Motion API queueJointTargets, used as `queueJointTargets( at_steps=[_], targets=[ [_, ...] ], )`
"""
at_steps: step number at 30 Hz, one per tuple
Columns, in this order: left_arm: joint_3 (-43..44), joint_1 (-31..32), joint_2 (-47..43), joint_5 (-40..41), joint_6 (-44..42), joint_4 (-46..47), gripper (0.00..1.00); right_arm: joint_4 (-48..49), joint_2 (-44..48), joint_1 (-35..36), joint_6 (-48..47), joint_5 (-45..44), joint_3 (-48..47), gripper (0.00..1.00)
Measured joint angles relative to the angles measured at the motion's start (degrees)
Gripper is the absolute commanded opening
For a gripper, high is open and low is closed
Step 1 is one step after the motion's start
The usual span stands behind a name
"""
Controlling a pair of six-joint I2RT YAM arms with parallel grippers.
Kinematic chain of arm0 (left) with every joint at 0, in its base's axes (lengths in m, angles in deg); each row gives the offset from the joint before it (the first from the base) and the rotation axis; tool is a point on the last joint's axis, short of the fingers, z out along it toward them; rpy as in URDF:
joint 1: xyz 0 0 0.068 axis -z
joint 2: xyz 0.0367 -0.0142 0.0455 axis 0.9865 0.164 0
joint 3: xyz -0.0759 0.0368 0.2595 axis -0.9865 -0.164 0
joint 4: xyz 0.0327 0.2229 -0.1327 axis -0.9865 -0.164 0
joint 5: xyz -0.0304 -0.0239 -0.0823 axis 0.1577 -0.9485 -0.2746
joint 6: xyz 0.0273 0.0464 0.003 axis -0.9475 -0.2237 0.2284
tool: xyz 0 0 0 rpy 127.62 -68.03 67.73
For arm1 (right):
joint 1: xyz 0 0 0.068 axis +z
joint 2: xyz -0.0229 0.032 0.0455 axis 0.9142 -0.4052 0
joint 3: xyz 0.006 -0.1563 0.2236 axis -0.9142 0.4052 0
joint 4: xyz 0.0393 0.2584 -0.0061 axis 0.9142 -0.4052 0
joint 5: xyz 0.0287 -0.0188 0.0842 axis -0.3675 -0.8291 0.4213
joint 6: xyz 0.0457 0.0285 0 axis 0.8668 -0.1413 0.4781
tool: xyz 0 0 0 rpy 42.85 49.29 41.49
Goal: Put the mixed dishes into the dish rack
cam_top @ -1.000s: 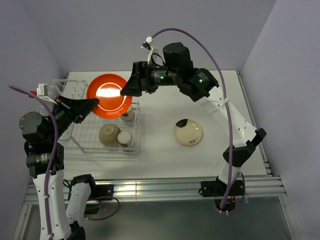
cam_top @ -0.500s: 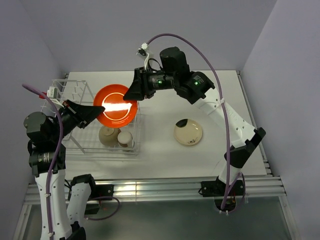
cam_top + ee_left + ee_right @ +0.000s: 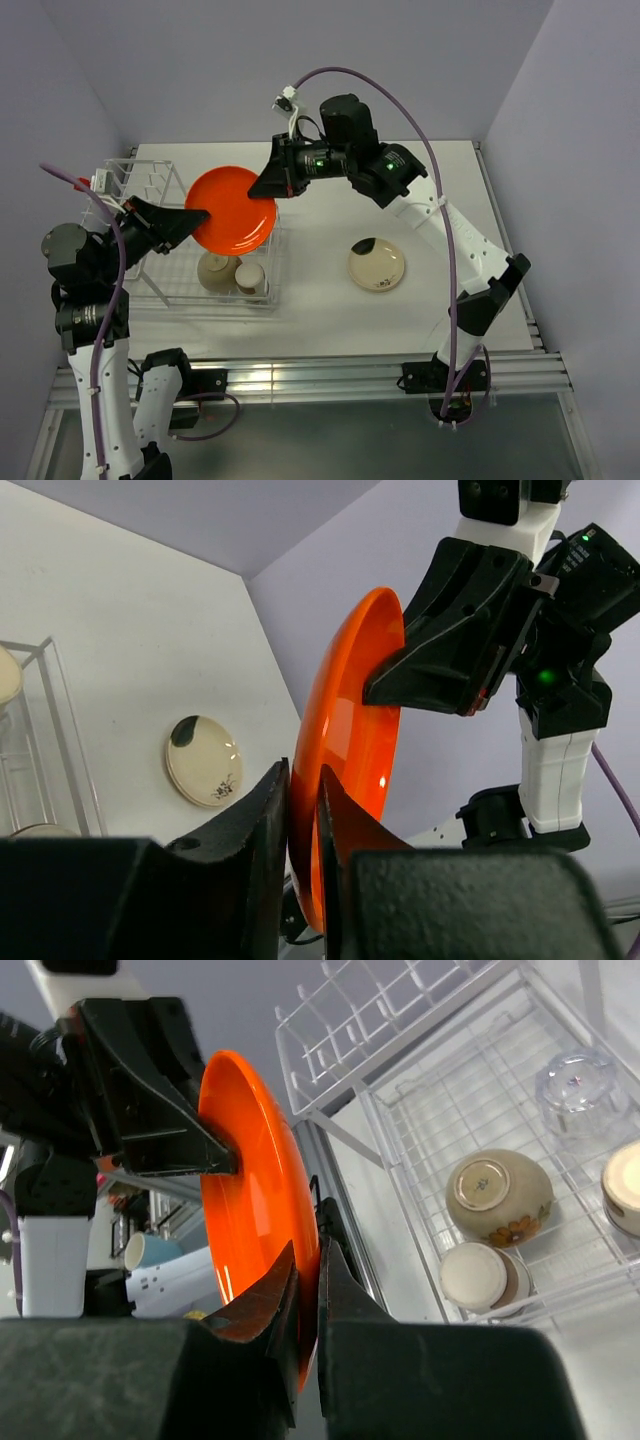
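The orange plate (image 3: 232,212) hangs roughly flat in the air above the dish rack (image 3: 160,285), held at two sides. My left gripper (image 3: 205,214) grips its left rim; in the left wrist view its fingers (image 3: 270,810) press on both sides of the plate (image 3: 350,730). My right gripper (image 3: 272,190) is shut on the opposite rim, its fingers (image 3: 285,1290) pinching the plate (image 3: 250,1190). In the rack's basket (image 3: 420,1140) lie a cream bowl (image 3: 497,1197) upside down, a tan cup (image 3: 482,1277), a clear glass (image 3: 580,1085) and another cup (image 3: 625,1185).
The cream shallow dish with brown marks (image 3: 377,265) lies on the white table to the right of the rack. The rack's upright plate slots (image 3: 140,185) stand at its far left end, behind my left arm.
The plate has shifted a little right and toward the front, over the basket. My right gripper, open a second ago, has shut on the plate's rim. My left gripper stays on the other rim.
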Motion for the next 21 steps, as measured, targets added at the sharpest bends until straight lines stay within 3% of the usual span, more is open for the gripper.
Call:
queueJointTargets(
  at_steps=[1, 3, 4, 13, 21],
  targets=[
    [0.02, -0.04, 0.00, -0.09, 0.24, 0.04, 0.56, 0.55, 0.02, 0.00, -0.07, 0.07, 0.39, 0.00],
    [0.04, 0.07, 0.00, -0.52, 0.76, 0.04, 0.76, 1.88, 0.09, 0.39, -0.50, 1.25, 1.46, 0.00],
    [0.07, 0.20, 0.00, -0.61, 0.87, -0.28, 0.97, 2.43, 0.11, 0.94, -0.59, 1.55, 2.16, 0.00],
    [8.52, 0.20, -1.38, 5.22, -1.49, -11.37, 0.99, 3.72, 0.15, 3.19, -4.11, -3.28, 3.54, 0.00],
    [27.36, 0.20, -6.47, 30.84, -0.26, -39.26, 0.99, 10.10, 0.13, 7.52, -10.45, -13.73, 2.60, 0.00]
  ],
)
